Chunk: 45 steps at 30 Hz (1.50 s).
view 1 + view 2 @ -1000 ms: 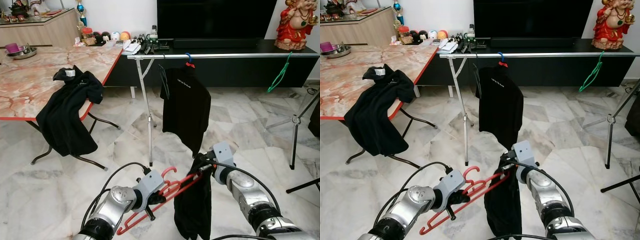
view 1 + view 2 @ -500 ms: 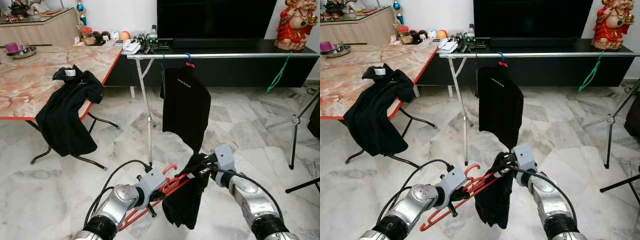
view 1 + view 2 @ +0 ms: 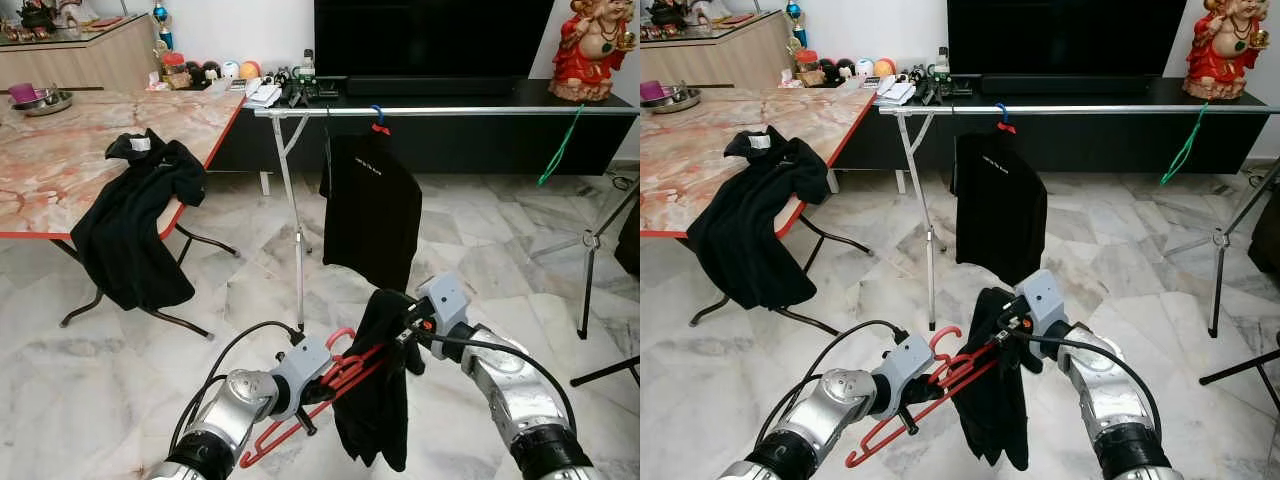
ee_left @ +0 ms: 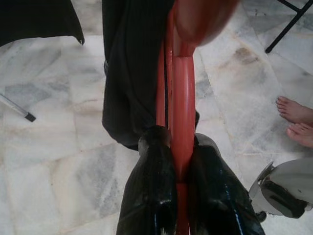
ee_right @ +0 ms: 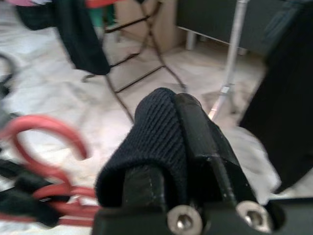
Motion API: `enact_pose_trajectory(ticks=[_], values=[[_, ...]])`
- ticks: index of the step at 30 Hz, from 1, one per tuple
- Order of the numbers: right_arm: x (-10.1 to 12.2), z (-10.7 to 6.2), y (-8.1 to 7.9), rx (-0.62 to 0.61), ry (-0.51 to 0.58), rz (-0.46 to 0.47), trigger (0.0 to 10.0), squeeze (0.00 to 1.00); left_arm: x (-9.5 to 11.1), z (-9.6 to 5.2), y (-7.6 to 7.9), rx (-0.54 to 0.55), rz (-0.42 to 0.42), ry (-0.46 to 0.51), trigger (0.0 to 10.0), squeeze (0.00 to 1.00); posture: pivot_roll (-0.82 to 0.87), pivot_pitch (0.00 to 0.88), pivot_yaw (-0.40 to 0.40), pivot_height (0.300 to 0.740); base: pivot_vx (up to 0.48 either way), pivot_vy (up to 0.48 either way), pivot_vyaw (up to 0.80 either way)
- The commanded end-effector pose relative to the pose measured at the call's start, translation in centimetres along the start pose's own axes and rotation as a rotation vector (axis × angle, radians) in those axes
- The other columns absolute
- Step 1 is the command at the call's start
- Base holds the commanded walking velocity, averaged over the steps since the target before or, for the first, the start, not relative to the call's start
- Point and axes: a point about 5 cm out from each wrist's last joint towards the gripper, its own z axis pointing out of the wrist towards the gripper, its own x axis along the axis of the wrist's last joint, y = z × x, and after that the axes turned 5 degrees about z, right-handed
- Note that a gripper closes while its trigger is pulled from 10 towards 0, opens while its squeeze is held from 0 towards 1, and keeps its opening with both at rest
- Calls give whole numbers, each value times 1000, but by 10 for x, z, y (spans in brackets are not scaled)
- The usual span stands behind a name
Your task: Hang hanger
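**One gripper holds a red hanger, the other a black garment, low in front of the clothes rail**

We hold the red hanger (image 3: 330,385) low before us. Its long axis runs diagonally, from the low end near our left side up toward our right, with the hook (image 3: 338,340) curling upward beside the left gripper (image 4: 182,147). Those jaws are clenched on the hanger's stacked red bars — the wrist view shows both black fingers pressed against them. The right gripper (image 3: 410,325) has its jaws clamped on a fold of the black garment (image 3: 378,400), which drapes over the hanger's upper end and hangs down. The silver rail (image 3: 450,111) stands well ahead and above, already carrying a black shirt (image 3: 372,220). We judge that the hanger must be lifted forward — hook uppermost — to reach it.
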Motion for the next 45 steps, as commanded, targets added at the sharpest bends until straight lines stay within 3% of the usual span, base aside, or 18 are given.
enact_pose_trajectory(ticks=[1,11,19,24,34,45], values=[[11,0,-9,86,45,-16,10000,0,5,-1,-2,14,-23,43,10000,0,39,31,-7,740,0,0,0],[-5,-14,-13,138,-55,-39,10000,0,13,-1,-17,171,-52,78,10000,0,36,33,-8,740,0,0,0],[-34,-20,17,-173,-263,-72,10000,0,14,-2,-20,203,-46,81,10000,0,40,34,-8,740,0,0,0],[-28,-19,24,-262,-218,-62,10000,0,12,-2,-21,207,-46,72,10000,0,43,34,-8,740,0,0,0],[-19,-16,31,-328,-166,-82,10000,0,12,-1,-18,182,-38,71,10000,0,43,32,-10,740,0,0,0],[-4,-8,17,-185,-70,-115,10000,0,11,3,-2,47,-45,91,10000,0,41,32,-9,740,0,0,0]])
